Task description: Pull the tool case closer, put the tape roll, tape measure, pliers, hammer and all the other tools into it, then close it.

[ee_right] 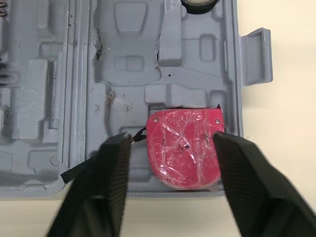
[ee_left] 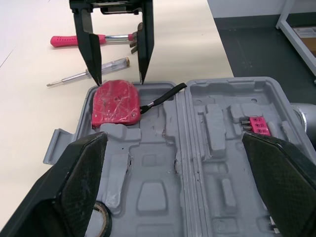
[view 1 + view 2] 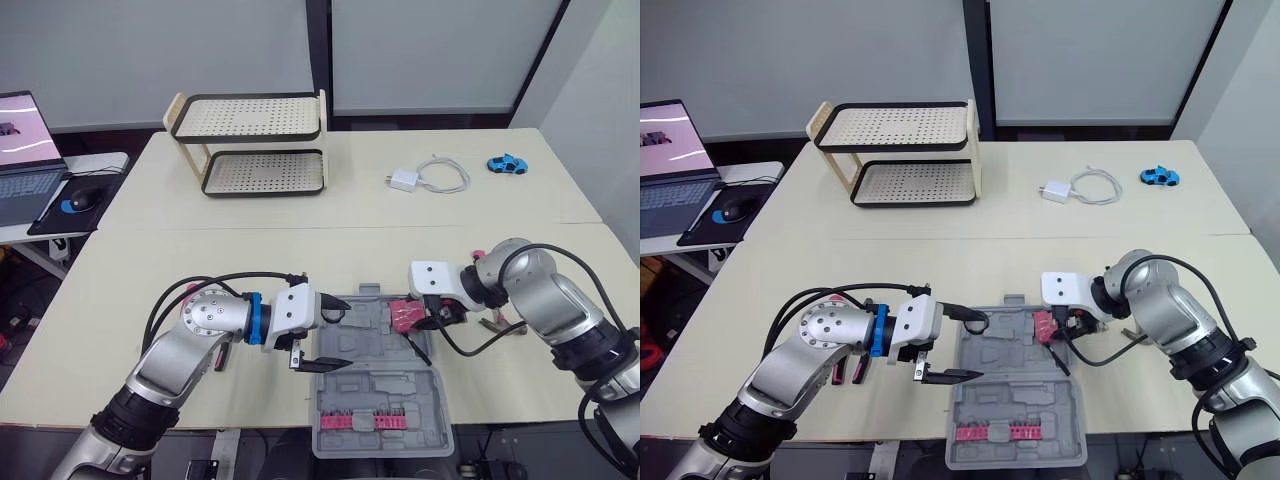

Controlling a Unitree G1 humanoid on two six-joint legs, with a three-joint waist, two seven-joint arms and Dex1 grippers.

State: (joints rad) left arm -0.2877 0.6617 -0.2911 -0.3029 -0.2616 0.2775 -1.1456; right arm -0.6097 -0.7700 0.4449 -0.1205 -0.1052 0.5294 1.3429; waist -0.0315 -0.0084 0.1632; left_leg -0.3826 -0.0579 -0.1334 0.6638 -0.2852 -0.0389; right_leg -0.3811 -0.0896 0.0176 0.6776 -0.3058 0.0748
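The grey tool case (image 3: 385, 390) lies open at the table's front edge. A red tape measure (image 1: 185, 148) rests in its tray by the right wall, its black strap trailing inward. My right gripper (image 3: 412, 318) is open, one finger on each side of the tape measure. Over the left part of the case my left gripper (image 3: 335, 335) hovers open and holds nothing. A black tape roll (image 2: 101, 221) sits in a tray corner. A pink-handled hammer (image 2: 79, 39) and a screwdriver (image 2: 84, 75) lie on the table just right of the case.
Pink tool handles (image 3: 852, 370) show under my left forearm. A pink bit holder (image 3: 355, 420) is in the case lid. At the back stand a two-tier rack (image 3: 250, 145), a white charger with cable (image 3: 405, 180) and a blue toy car (image 3: 507, 164). A laptop (image 3: 20, 150) is far left.
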